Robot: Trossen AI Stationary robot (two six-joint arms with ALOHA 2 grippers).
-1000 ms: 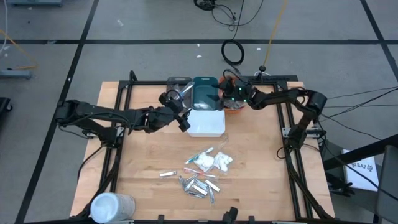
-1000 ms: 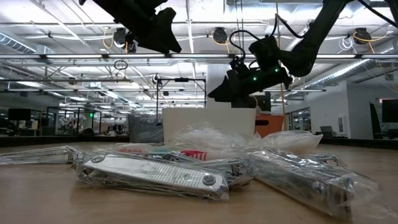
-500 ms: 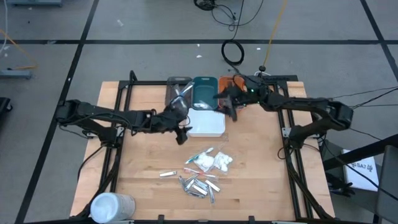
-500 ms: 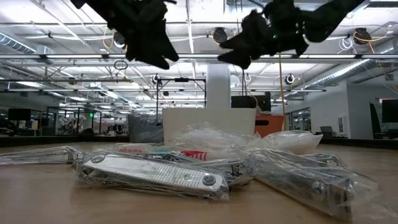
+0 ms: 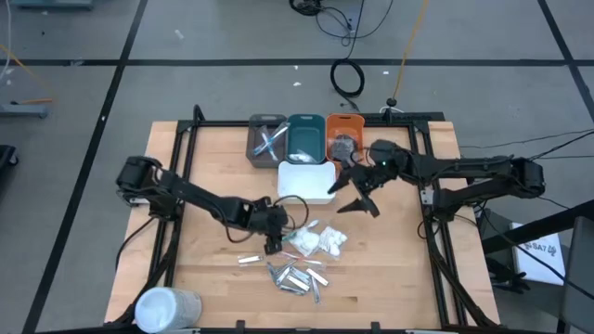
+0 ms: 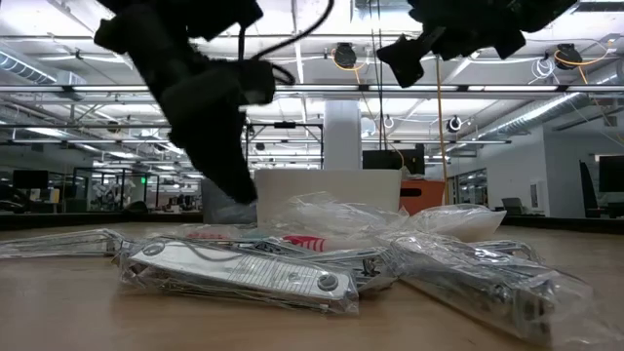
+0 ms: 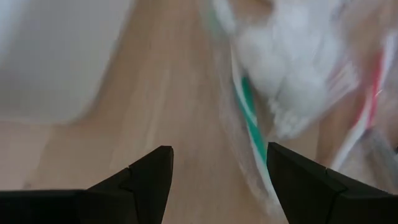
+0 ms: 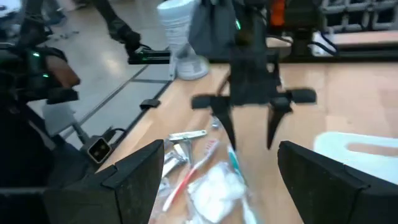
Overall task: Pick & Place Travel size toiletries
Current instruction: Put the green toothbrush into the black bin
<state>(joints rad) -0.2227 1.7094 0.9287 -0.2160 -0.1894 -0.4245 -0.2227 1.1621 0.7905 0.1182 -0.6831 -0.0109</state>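
- The task looks only partly done: most travel size toiletries (image 5: 304,255) lie loose in a pile on the table (image 5: 390,269), near the front middle.
- At the far edge, the grey tray (image 5: 266,140) holds toothbrushes, the orange tray (image 5: 345,129) something dark; the teal tray (image 5: 304,137) and white tray (image 5: 306,182) look empty.
- The left gripper (image 5: 275,239) is open and empty, just left of the pile.
- The right gripper (image 5: 358,188) hangs open, empty, right of the white tray.

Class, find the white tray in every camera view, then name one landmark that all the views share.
High view: the white tray sits mid-table, in front of the teal tray.
Low view: the tray stands at the centre, behind the toiletries.
Left wrist view: the tray is a blurred white shape.
Right wrist view: only part of the tray shows.
Shared landmark: the toiletries pile beside it.
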